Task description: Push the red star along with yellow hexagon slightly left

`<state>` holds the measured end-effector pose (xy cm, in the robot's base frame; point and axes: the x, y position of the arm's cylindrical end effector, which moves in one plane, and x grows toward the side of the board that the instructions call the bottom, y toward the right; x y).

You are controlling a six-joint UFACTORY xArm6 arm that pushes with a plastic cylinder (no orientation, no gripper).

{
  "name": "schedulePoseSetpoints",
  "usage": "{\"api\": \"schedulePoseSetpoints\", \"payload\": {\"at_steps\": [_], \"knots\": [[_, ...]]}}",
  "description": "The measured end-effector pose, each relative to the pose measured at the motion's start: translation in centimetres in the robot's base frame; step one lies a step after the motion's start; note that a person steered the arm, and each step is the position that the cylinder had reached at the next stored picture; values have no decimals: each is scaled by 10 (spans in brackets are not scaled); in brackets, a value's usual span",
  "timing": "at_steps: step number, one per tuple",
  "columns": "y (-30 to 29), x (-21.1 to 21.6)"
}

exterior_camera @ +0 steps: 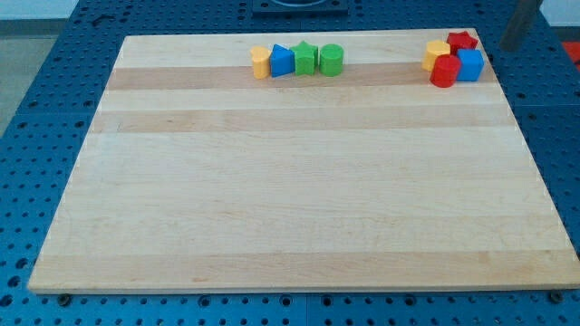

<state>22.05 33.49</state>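
The red star point(462, 41) sits near the board's top right corner. The yellow hexagon point(437, 52) touches it on its lower left. A red block point(444, 72) and a blue cube point(470, 64) crowd just below them in the same cluster. My dark rod comes down at the view's top right, and my tip point(507, 47) is off the board's right edge, to the right of the red star and apart from it.
A row of blocks lies at the board's top middle: a yellow block point(261, 62), a blue block point(283, 61), a green star point(305, 57) and a green cylinder point(332, 60). The wooden board point(299, 199) rests on a blue perforated table.
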Motion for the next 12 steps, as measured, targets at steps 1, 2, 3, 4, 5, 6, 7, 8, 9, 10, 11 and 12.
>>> {"api": "schedulePoseSetpoints", "payload": {"at_steps": [1, 2, 3, 4, 5, 6, 7, 8, 9, 10, 11, 12], "knots": [[-2, -29], [-2, -30], [-22, -15], [-38, 5], [-40, 5], [-52, 22], [-54, 24], [-80, 32], [-81, 34], [-98, 51], [-100, 55], [-119, 69]]}}
